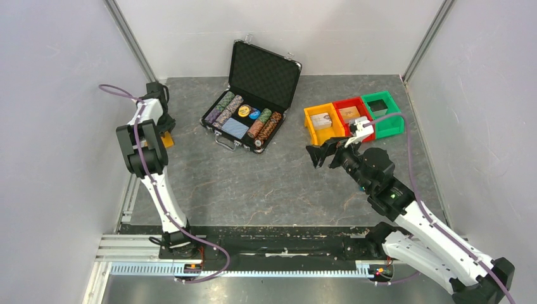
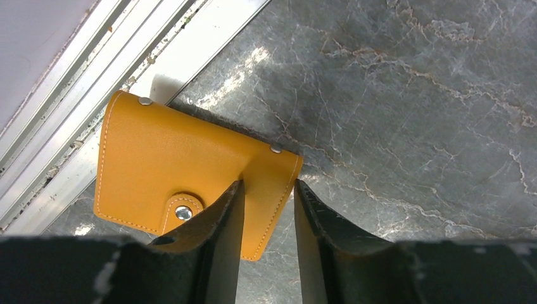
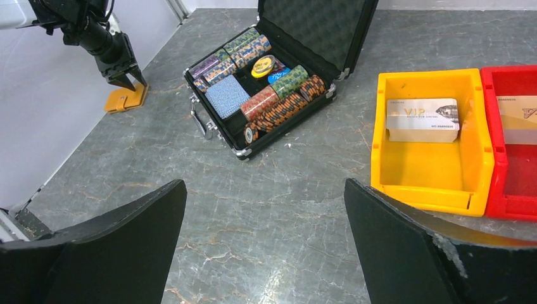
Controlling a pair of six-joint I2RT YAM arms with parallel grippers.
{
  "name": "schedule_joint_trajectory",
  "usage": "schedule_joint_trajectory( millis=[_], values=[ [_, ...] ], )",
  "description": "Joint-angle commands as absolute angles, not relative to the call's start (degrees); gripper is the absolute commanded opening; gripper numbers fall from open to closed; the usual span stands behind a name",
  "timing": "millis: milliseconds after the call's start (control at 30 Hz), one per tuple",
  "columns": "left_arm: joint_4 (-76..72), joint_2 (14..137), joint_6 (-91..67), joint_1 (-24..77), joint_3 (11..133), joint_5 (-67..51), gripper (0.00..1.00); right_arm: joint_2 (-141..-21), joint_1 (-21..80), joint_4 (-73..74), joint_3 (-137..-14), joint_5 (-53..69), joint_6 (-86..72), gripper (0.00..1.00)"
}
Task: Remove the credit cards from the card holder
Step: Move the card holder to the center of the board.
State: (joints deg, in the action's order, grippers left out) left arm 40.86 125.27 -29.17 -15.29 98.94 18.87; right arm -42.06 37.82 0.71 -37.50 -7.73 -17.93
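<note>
The card holder (image 2: 164, 164) is an orange folding wallet, snapped shut, lying flat at the table's far left edge against the aluminium rail (image 2: 76, 76). It also shows in the top view (image 1: 167, 140) and the right wrist view (image 3: 123, 99). My left gripper (image 2: 267, 183) is right above it, pointing down, jaws a narrow gap apart. The left finger overlaps the wallet and the right finger stands just off its right edge. No credit cards show at the holder. My right gripper (image 3: 264, 182) is wide open and empty over the bare table, right of centre (image 1: 324, 151).
An open black chip case (image 1: 250, 107) with poker chips and a blue patterned deck stands at the back centre. A yellow bin (image 1: 309, 123), a red bin (image 1: 345, 101) and a green bin (image 1: 396, 117) stand at the back right. The yellow bin holds a stack of pale printed cards (image 3: 422, 119).
</note>
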Motion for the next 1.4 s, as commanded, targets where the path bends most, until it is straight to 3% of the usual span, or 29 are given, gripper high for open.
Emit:
schedule_joint_trajectory(
  millis=[0,500,733,1100,1367],
  values=[
    [44.6,122.9,-26.9,-15.5,96.4,16.4,0.37,-41.7,37.9,-2.8,-36.1,-9.4,-17.1,0.98],
    [38.4,110.1,-31.2,-15.1,75.0,-4.4,0.40,-42.3,37.9,-3.8,-35.0,-8.6,-18.3,0.98],
    [37.1,103.5,-30.9,-15.2,76.7,3.5,0.52,-40.6,37.9,-3.4,-34.4,-8.8,-18.2,0.98],
    [46.4,109.4,-25.4,-17.7,85.9,18.2,0.57,-39.1,37.9,-0.9,-33.3,-8.3,-19.2,0.98],
    [46.9,113.3,-23.7,-17.8,84.7,14.1,0.60,-38.4,37.9,-0.8,-32.6,-9.5,-19.2,0.98]
  ],
)
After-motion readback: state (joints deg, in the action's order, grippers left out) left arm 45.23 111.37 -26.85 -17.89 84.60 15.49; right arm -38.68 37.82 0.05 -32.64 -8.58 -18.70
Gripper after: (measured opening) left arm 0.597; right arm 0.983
